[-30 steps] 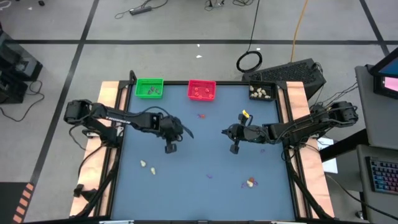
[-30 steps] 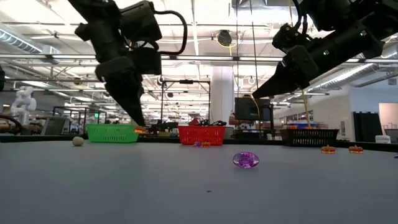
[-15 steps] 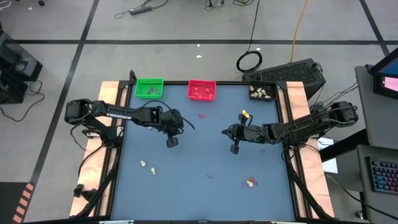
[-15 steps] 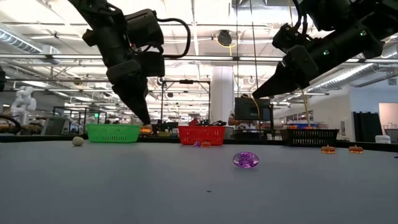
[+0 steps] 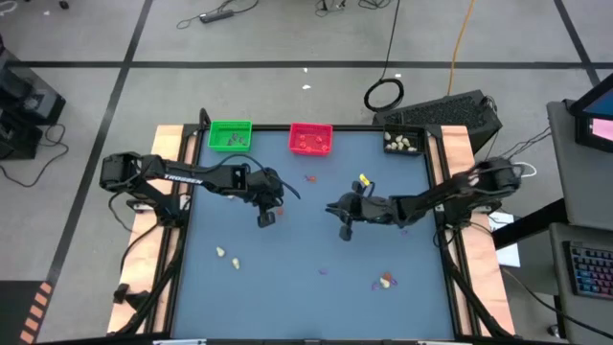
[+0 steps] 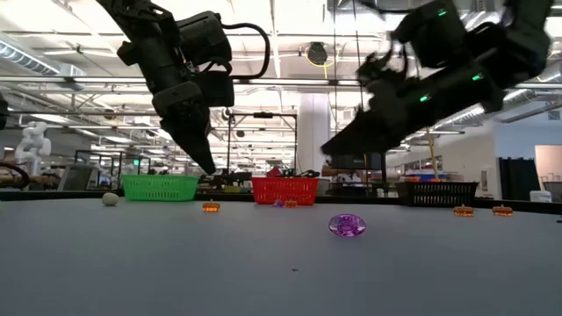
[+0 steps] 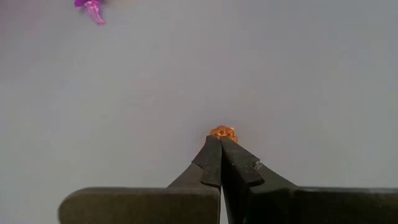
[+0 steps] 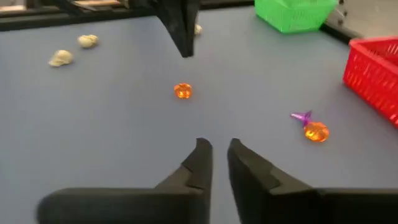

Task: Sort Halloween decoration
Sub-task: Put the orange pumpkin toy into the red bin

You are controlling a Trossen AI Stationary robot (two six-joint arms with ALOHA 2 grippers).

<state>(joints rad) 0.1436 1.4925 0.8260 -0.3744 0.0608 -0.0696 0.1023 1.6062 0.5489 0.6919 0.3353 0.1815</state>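
One orange trinket [image 7: 223, 132] below left gripper [image 7: 221, 144]

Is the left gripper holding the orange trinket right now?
No, the orange trinket lies on the table below the shut left gripper, with a clear gap between them.

Orange trinket [image 8: 182, 91], purple trinket [image 6: 347, 226], green tray [image 5: 230, 135], red tray [image 5: 310, 140]

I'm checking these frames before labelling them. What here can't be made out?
- Right gripper, low view: smeared by motion, so its outline is unclear.
- Contents of the green tray, high view: too small to identify; in the low view its wall hides them.
- Orange trinket, left wrist view: partly hidden behind the shut left gripper.
- Purple trinket, left wrist view: cut off by the picture's edge.
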